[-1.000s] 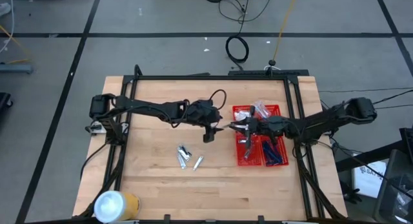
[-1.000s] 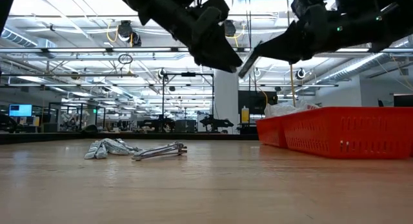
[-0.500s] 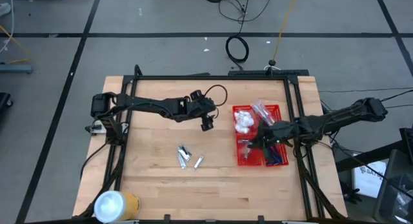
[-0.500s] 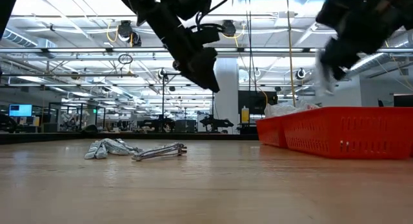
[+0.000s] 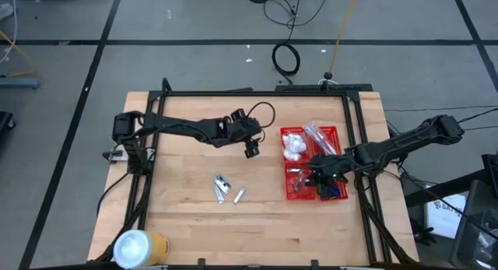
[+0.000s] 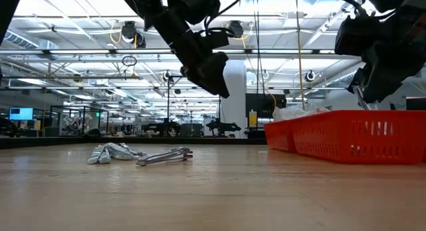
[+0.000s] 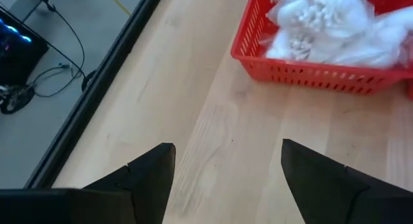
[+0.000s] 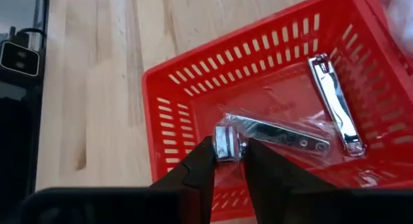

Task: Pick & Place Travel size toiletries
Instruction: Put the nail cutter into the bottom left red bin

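My right hand (image 8: 222,161) pinches a wrapped nail clipper (image 8: 274,135) over the red basket's (image 8: 169,121) near-left compartment; I'd release low, inside the walls. Left hand (image 7: 222,179) wide, empty, over bench (image 5: 187,215); remaining toiletries (image 5: 226,191) wait there.

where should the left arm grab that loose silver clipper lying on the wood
Judging from the pose, take the loose silver clipper across the middle of its long body, coming straight down from above. It lies flat on the table, slightly apart from the other wrapped clippers, so its narrow sides are the only faces open to pinch. The left end effector, fingers apart, should turn to span its width.
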Action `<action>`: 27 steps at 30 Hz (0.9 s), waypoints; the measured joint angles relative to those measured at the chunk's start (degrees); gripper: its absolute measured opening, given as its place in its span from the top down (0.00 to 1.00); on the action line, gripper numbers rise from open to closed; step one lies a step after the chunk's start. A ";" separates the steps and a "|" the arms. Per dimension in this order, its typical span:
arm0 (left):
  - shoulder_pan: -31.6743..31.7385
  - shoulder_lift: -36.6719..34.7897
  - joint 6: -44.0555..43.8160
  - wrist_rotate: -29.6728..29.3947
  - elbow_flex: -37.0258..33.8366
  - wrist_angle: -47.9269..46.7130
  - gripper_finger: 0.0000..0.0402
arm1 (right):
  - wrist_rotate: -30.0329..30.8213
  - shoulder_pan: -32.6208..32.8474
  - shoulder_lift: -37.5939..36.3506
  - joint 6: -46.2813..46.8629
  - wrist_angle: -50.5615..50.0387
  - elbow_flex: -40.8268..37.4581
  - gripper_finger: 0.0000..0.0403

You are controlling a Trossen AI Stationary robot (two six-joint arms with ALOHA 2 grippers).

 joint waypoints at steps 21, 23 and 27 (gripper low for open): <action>-1.18 -0.37 -0.49 -0.06 -0.01 -13.01 0.33 | 8.98 -0.15 0.58 -26.18 23.31 0.00 0.51; -2.28 -1.07 -2.92 0.73 -0.01 -20.15 0.34 | 9.36 -0.50 0.58 -31.22 26.57 0.00 0.52; -4.83 -1.04 -13.01 7.62 -0.01 -31.60 0.36 | 9.46 -2.33 0.58 -39.37 30.69 0.00 0.54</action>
